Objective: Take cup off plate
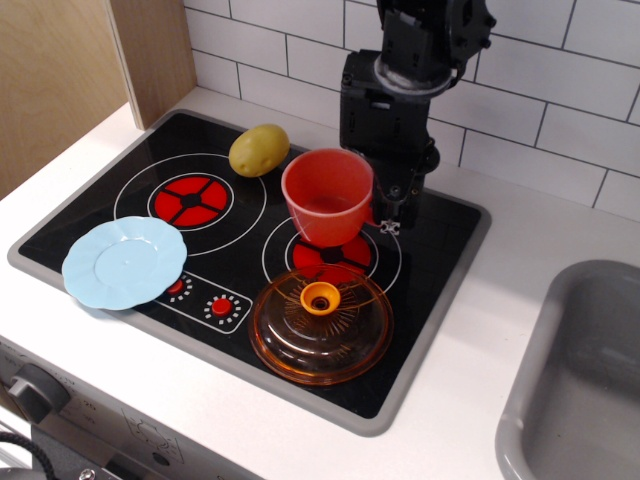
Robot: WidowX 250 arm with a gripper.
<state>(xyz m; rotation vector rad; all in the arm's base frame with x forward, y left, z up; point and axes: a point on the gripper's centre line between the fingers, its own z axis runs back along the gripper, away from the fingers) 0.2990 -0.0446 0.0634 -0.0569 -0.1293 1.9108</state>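
Observation:
The orange-red cup (327, 195) hangs upright above the right burner (331, 255) of the toy stove, held at the handle on its right side by my black gripper (385, 205). The gripper is shut on the cup's handle. The pale blue scalloped plate (124, 262) lies flat and bare at the stove's front left corner, well left of the cup.
A transparent orange domed lid (321, 322) with a knob lies just in front of the cup. A yellow potato (259, 150) sits at the back of the left burner. A wooden panel (60, 70) stands at left, a grey sink (580, 380) at right, and a tiled wall behind.

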